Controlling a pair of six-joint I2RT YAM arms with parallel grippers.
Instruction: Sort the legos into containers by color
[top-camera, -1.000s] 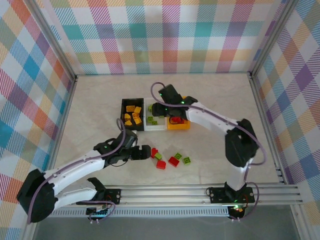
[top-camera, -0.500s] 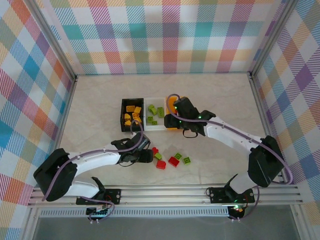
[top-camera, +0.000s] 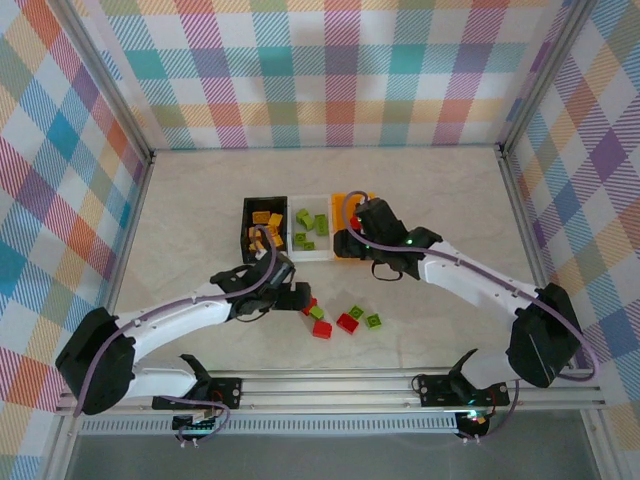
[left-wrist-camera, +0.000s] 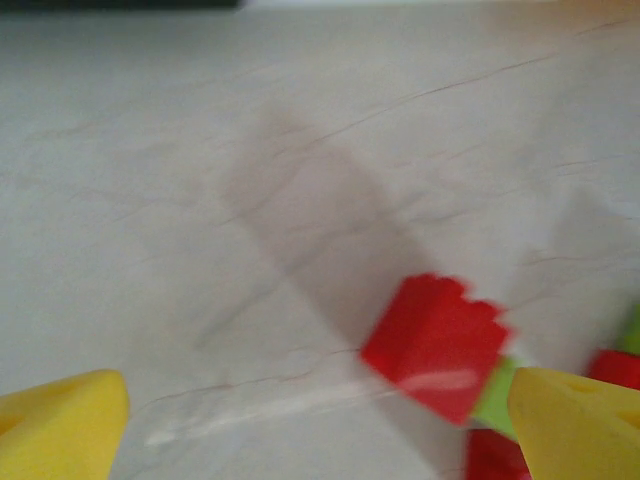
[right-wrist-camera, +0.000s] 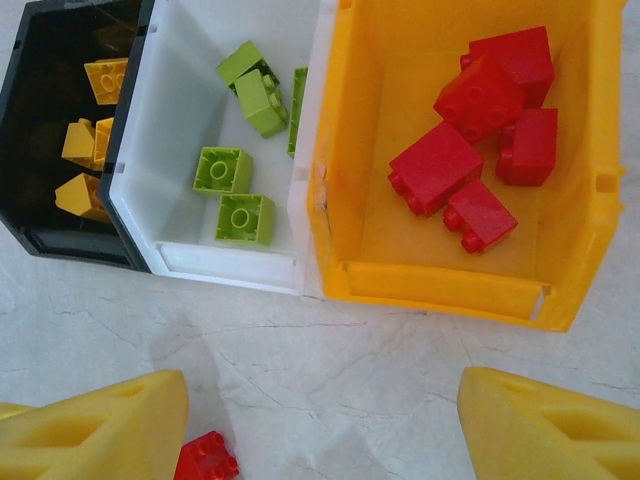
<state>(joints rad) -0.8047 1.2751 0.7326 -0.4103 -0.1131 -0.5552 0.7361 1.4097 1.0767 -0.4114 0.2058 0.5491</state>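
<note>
Marbled worktop (top-camera: 200, 220): loose red and lime plastic bricks (top-camera: 347, 322) near orange rectangular plastic bin (right-wrist-camera: 430, 285). Left gripper (left-wrist-camera: 315, 400) wide, empty, at them; right gripper (right-wrist-camera: 320, 400) wide, empty, beside bin.

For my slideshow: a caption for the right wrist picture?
Open yellow fingers; studded yellow-orange bricks in black plastic bin, lime green bricks in white bin, red bricks in orange bin.

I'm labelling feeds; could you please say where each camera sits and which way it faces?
Top external: above, behind the bases, facing down at the table; both arms show.
Left wrist: on the left arm, low, facing a blurred red brick; left fingers show.
Right wrist: on the right arm, facing down into the bins; right fingers show.
Shared: top and right wrist both show the bins.
</note>
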